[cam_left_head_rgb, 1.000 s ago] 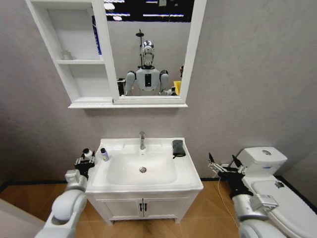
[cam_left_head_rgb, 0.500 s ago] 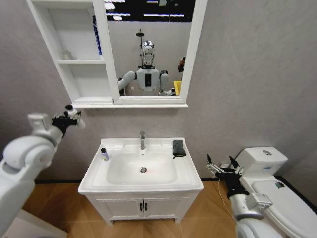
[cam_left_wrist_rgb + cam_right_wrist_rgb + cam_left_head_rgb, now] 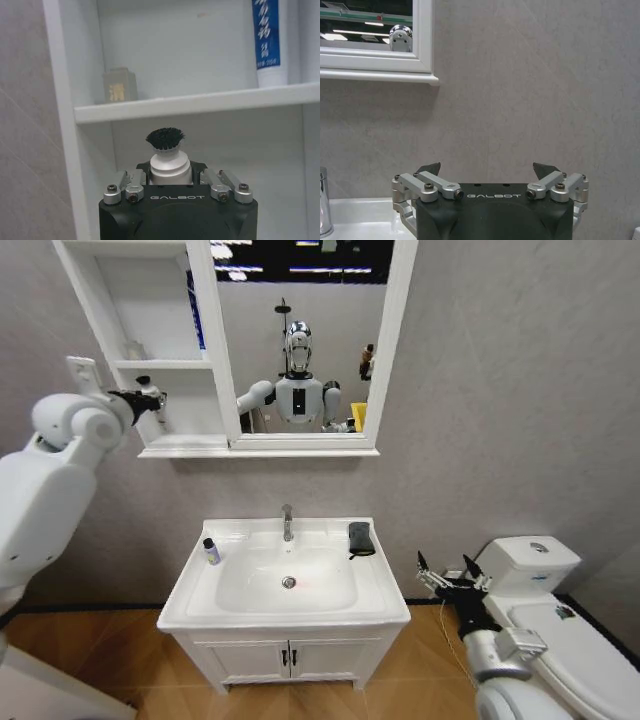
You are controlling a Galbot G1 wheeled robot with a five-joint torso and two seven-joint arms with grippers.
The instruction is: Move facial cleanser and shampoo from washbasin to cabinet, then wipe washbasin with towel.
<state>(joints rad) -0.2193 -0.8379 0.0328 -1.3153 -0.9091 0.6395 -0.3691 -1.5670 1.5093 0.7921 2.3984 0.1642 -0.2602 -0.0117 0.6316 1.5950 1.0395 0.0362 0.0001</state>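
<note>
A bathroom is shown; a white washbasin with chrome faucet is set over a two-door vanity; a mirror with shelved cabinet is mounted above; a toilet is seen beside it.

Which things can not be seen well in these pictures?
- Brush in the left gripper: left wrist view, body hidden behind the gripper.
- Small bottle on the washbasin: head view, label too small.
- Object on the cabinet shelf: left wrist view, blurred.
- Toilet: head view, cut by the edge.

Glossy ceramic washbasin, chrome faucet
</note>
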